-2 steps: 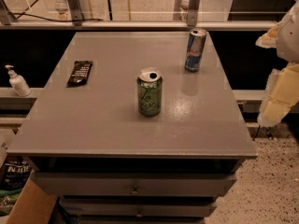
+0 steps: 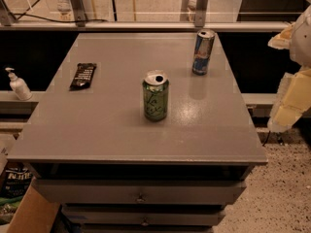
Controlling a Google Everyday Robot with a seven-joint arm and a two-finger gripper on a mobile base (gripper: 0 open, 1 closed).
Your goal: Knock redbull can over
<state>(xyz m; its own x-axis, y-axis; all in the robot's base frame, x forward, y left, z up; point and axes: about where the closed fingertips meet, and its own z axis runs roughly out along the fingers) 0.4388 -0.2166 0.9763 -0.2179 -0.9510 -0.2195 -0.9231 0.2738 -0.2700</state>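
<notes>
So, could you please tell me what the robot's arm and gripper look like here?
The arm is a rounded white shell. The gripper, at the picture's right edge beside the table, is pale cream-yellow and blocky. No cables or markings show.

It looked like an office or lab test area, not a home. A grey cabinet (image 2: 97,130) with knobbed drawers (image 2: 141,193) stood on a speckled floor (image 2: 282,198) at the lower right. Metal posts (image 2: 77,4) and glass panels ran along the top, and a pump bottle (image 2: 18,85) sat on a ledge at the left. The robot's pale gripper (image 2: 290,103) hung at the right edge.
</notes>
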